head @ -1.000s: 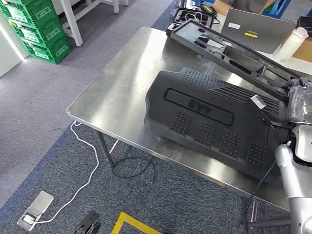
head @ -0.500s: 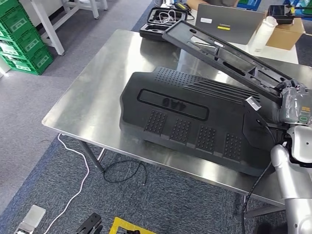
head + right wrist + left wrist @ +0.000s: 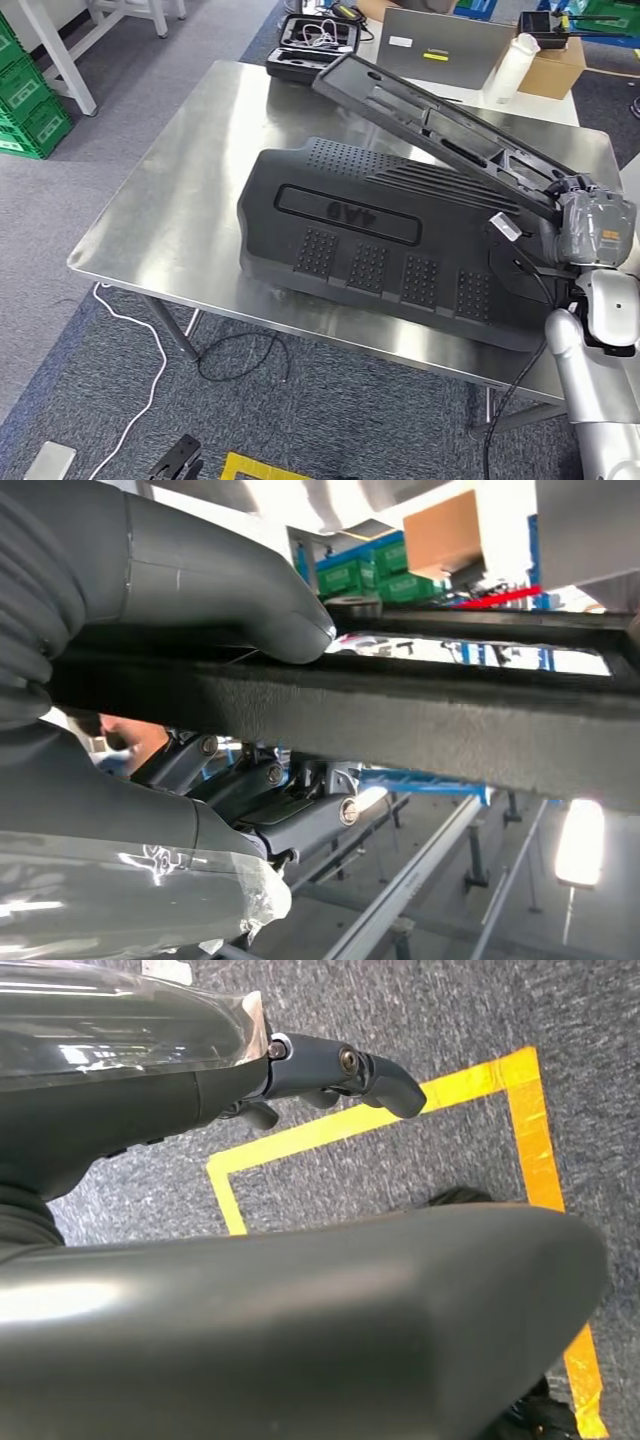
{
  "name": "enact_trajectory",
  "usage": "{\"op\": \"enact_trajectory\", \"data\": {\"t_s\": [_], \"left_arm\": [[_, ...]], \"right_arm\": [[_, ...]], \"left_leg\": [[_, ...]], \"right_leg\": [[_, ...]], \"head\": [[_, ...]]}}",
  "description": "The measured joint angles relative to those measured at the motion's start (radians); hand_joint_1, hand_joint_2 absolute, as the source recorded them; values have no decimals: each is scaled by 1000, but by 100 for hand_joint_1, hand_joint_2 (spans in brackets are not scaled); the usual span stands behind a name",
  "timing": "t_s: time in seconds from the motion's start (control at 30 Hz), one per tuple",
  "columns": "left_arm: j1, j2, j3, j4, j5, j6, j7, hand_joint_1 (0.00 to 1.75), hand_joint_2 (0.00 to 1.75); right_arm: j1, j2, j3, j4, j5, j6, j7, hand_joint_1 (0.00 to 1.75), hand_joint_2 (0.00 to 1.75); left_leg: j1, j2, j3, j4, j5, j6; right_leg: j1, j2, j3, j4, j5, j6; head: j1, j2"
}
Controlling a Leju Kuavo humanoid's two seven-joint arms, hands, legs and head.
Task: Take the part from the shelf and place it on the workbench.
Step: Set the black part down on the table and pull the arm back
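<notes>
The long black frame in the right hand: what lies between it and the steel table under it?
In the head view, a big black cover lies flat on the table, under the frame held by the right hand.

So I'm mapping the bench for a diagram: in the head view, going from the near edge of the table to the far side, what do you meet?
Large black cover → long black part held up by the right hand → open black case → grey laptop.

Below me lies grey carpet [image 3: 90, 200] marked with yellow tape [image 3: 362, 1125]; green crates [image 3: 30, 110] sit beside white table legs [image 3: 56, 55], a white cable [image 3: 143, 350] trailing.
</notes>
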Motion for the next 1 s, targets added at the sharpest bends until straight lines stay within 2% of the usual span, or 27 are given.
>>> {"op": "enact_trajectory", "data": {"t_s": [0.07,0.1,0.13,0.2,0.27,0.3,0.33,0.4,0.43,0.47,0.5,0.53,0.57,0.63,0.67,0.7,0.8,1.0], "left_arm": [[-1,0,0,0,0,0,0,0,0],[-2,0,0,0,-1,0,0,0,0],[-3,0,1,0,-2,0,0,0,0],[-3,0,1,0,-5,0,1,0,0],[-2,0,2,0,-7,0,1,0,0],[-3,0,2,0,-7,0,1,0,0],[-3,0,2,0,-7,0,1,0,0],[-1,0,4,0,-7,0,1,0,0],[0,0,6,0,-7,0,1,0,0],[2,0,7,0,-7,0,1,0,0],[3,0,8,0,-7,0,1,0,0],[4,1,9,0,-7,0,1,0,0],[4,2,11,0,-8,0,1,0,0],[3,4,13,0,-10,0,1,0,0],[2,4,14,0,-13,0,1,0,0],[2,4,14,0,-16,0,0,0,0],[2,5,14,0,-19,-9,0,0,0],[-1,6,15,0,-31,-29,3,0,0]], "right_arm": [[1,0,5,-6,1,6,-1,175,175],[1,0,9,-9,1,9,-3,175,175],[1,1,12,-12,-1,10,-5,175,175],[1,1,17,-15,-5,12,-8,175,175],[2,2,20,-20,-6,12,-9,175,175],[2,2,22,-23,-6,12,-9,175,175],[2,3,24,-25,-5,13,-10,175,175],[3,6,27,-27,-5,13,-10,175,175],[5,7,29,-27,-6,14,-11,175,175],[6,9,30,-27,-9,16,-13,175,175],[7,10,32,-27,-15,21,-16,175,175],[7,11,34,-28,-23,27,-22,175,175],[8,12,38,-29,-33,35,-30,175,175],[12,15,48,-33,-56,46,-47,175,175],[15,17,53,-36,-67,50,-57,175,175],[19,19,59,-40,-77,53,-67,175,175],[27,27,87,-54,-92,59,-96,175,175],[26,56,162,-63,-99,70,-115,175,175]], "left_leg": [[0,5,7,0,-4,-5],[-1,7,9,-1,-5,-10],[-2,8,10,-1,-7,-14],[-3,10,12,-4,-6,-25],[-1,10,13,-5,-11,-36],[-1,7,7,8,-23,-40],[-1,2,-9,44,-46,-43],[-2,-5,-70,174,-110,-44],[-3,-7,-103,241,-133,-44],[-4,-8,-124,279,-139,-44],[-4,-8,-126,278,-124,-43],[-4,-9,-110,235,-92,-40],[-5,-10,-79,164,-52,-36],[-5,-16,-27,44,-3,-29],[-5,-19,-15,15,4,-27],[-6,-21,-13,9,1,-27],[-7,-23,-13,7,3,-27],[-9,-25,-13,7,1,-21]], "right_leg": [[-1,-8,67,-137,69,-2],[2,-12,103,-208,95,-7],[6,-15,126,-254,107,-12],[13,-14,135,-274,105,-23],[11,-10,136,-278,108,-35],[9,-10,138,-282,110,-42],[8,-9,140,-286,112,-48],[9,-7,141,-286,112,-55],[10,-4,141,-285,111,-56],[12,-1,141,-284,110,-57],[13,3,142,-283,109,-58],[13,7,144,-281,107,-57],[13,11,145,-278,104,-56],[17,18,141,-267,97,-51],[18,21,137,-263,95,-49],[19,23,135,-260,94,-49],[18,22,137,-265,95,-50],[18,20,141,-272,98,-44]], "head": [[0,0],[0,0],[0,0],[-1,0],[-2,0],[-2,0],[-3,0],[-4,0],[-4,0],[-4,0],[-4,0],[-4,0],[-4,0],[-4,0],[-3,0],[-3,0],[-2,0],[-2,0]]}}
